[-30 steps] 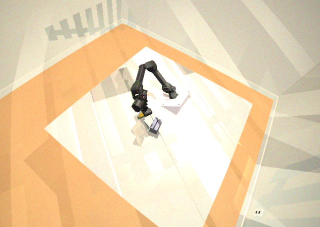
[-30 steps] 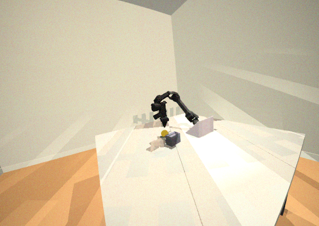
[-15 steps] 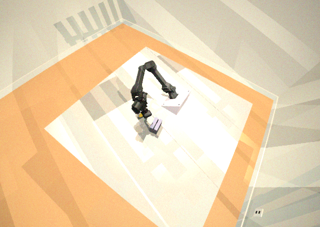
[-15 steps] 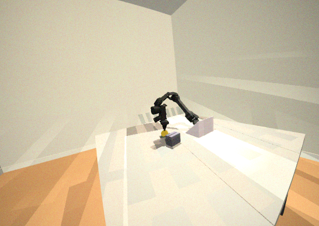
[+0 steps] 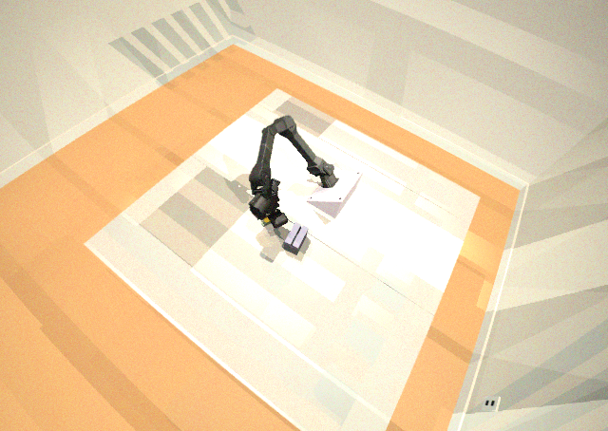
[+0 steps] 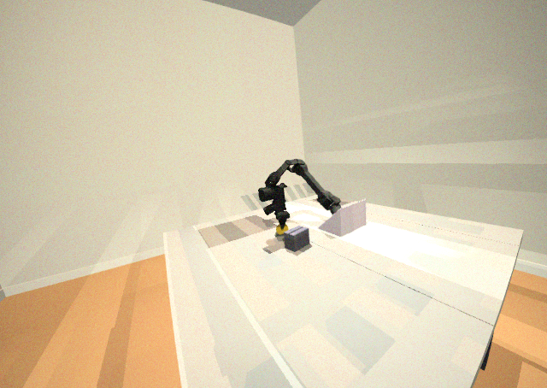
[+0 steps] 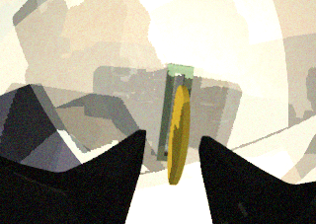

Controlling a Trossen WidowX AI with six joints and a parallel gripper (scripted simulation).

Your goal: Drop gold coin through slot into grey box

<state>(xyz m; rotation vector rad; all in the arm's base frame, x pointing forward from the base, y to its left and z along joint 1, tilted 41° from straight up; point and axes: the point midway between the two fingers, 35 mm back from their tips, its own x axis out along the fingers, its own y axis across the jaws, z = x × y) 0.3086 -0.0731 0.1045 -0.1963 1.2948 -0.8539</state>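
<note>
The gold coin (image 5: 266, 219) (image 6: 281, 229) (image 7: 185, 116) stands on edge in the dark-green holder (image 7: 181, 70). In the wrist view it lies between the fingertips, with a gap on each side. My gripper (image 6: 283, 225) (image 7: 173, 140) points down just above the coin. It is part open and holds nothing. How far down the fingers reach beside the coin is hard to tell. The closed grey box (image 5: 295, 238) (image 6: 297, 239) stands close by, its dark slot running along the lid. In the wrist view, part of the box (image 7: 25, 125) shows at the left, partly behind a finger.
The arm's base stands by a pale wedge-shaped block (image 5: 330, 204) (image 6: 350, 220), farther from the coin than the grey box is. The arm's shadow falls on the pale table (image 5: 388, 328) (image 6: 308, 296) around the holder. The box stands close to the gripper's side.
</note>
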